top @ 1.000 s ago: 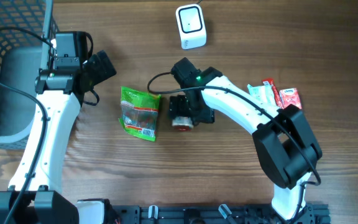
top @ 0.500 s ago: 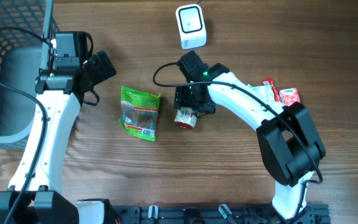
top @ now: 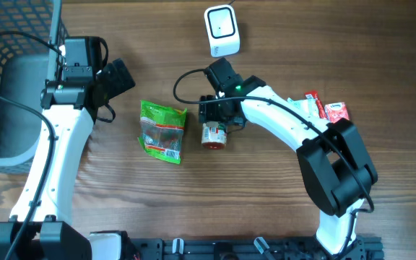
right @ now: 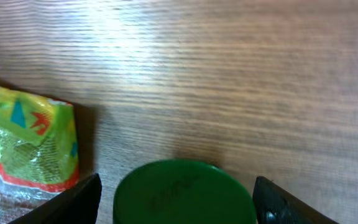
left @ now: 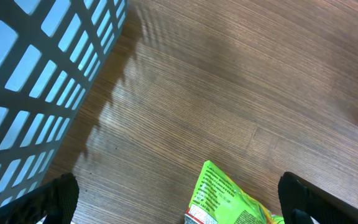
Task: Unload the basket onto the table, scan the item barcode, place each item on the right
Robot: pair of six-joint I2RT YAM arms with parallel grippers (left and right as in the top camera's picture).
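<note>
Jar [top: 213, 135] sat just below scanner [top: 222, 30]. Right gripper [right: 178, 200] straddled its green lid, jaws part-open, grip unclear. Left gripper [left: 180, 199] gaped wide, empty. Best bet was to clamp squarely and keep the label facing the scanner.

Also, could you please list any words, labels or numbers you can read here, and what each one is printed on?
No text is legible in any view.
Green packet: printing present, too small to read.
Jar's green lid: faint raised marks, too blurred to read.
Red sachets: print too small to read.
White scanner: no lettering visible.
</note>
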